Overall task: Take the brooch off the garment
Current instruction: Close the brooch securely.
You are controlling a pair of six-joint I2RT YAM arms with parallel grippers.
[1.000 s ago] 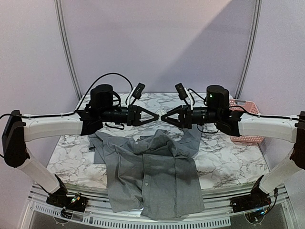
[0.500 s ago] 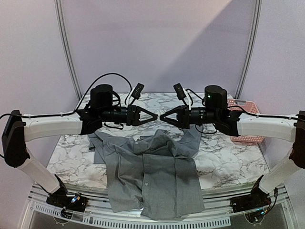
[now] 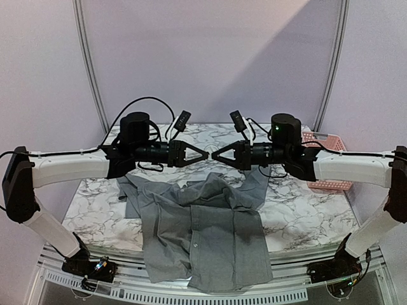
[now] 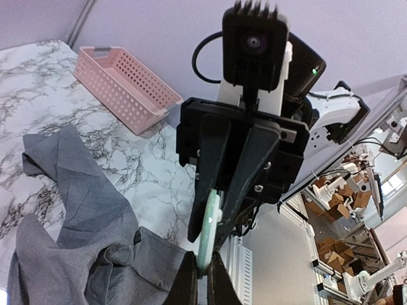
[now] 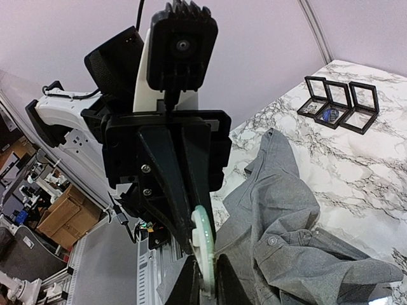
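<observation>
While stretched out level above garment [image 3: 216, 235], L gripper [image 3: 207, 155] & R gripper [image 3: 213, 155] meet tip-to-tip, both pinching brooch [image 4: 208, 223] (pale-green disc).

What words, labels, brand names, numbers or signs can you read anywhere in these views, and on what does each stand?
None can be read.
Grey garment, pink basket, pale green brooch: no lettering shows.
Cardboard boxes and the three black display cases: any print is too small or blurred to read.
</observation>
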